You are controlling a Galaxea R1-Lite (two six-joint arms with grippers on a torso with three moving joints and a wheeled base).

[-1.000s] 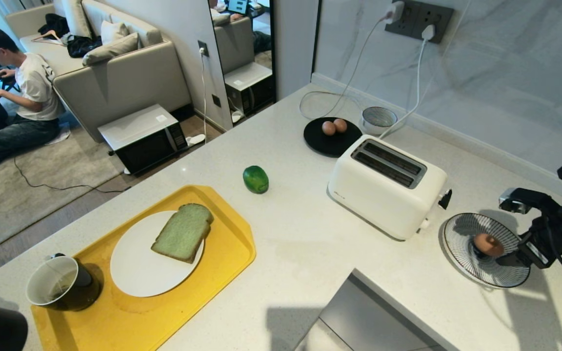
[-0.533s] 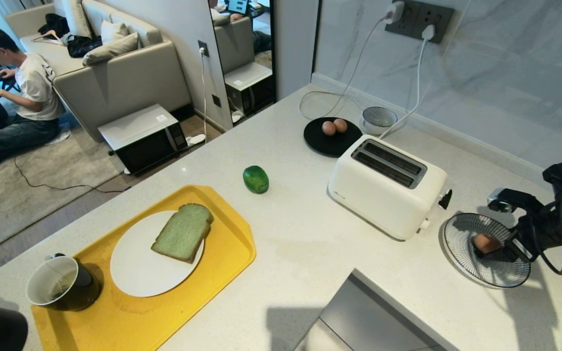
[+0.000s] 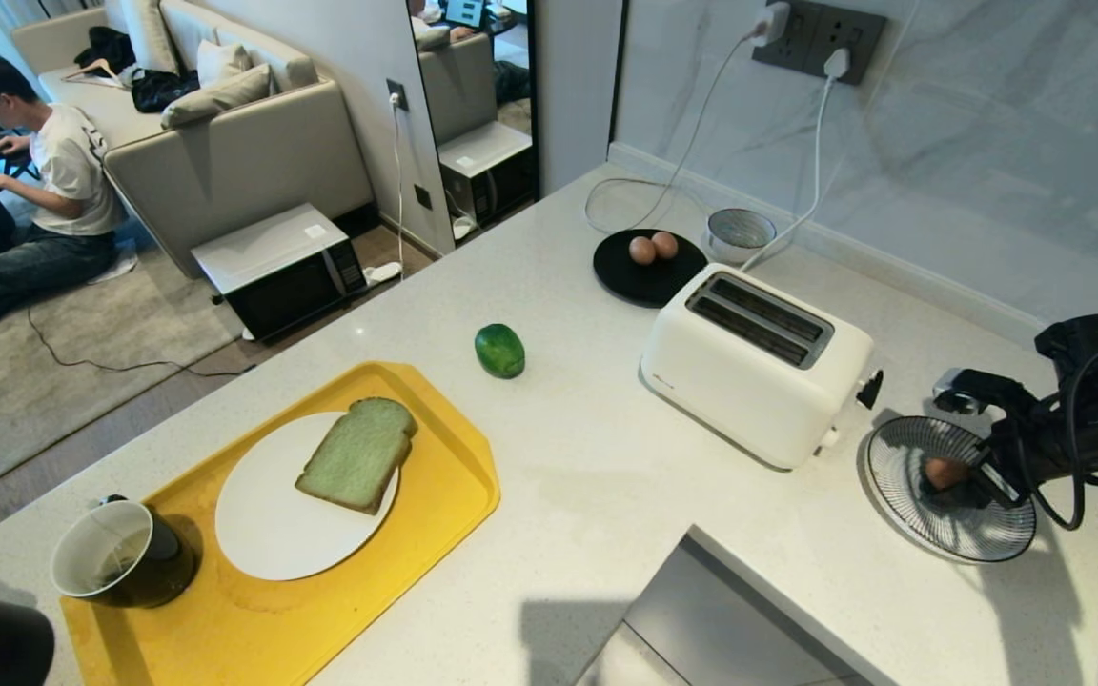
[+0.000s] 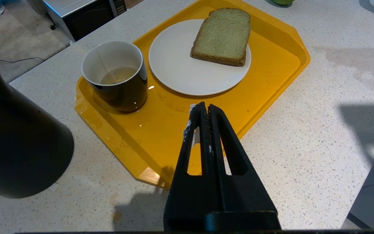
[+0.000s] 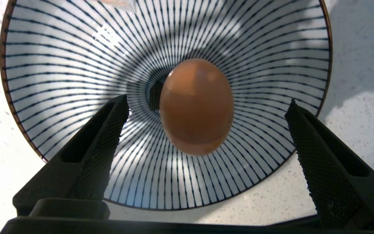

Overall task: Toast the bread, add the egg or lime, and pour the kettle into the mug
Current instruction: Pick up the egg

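The egg (image 5: 196, 107), smooth and pinkish-brown, lies in the middle of a blue-and-white striped bowl (image 5: 60, 48) on the worktop (image 3: 606, 476) at about 4 o'clock from the white toaster (image 3: 759, 367). The right pincer (image 5: 206, 104) hangs over it with its jaws spread wide on either side, apparently not touching it. The head view half hides the egg behind the arm, while the left wrist view shows the left pincer (image 4: 205, 112) pressed shut and empty above the yellow tray (image 4: 271, 61) with the bread (image 4: 222, 35), the mug (image 4: 115, 76) and the kettle (image 4: 15, 136).

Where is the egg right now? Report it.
The egg lies in the striped bowl at the head view's right, just beyond the toaster, between the open fingers of the right gripper.
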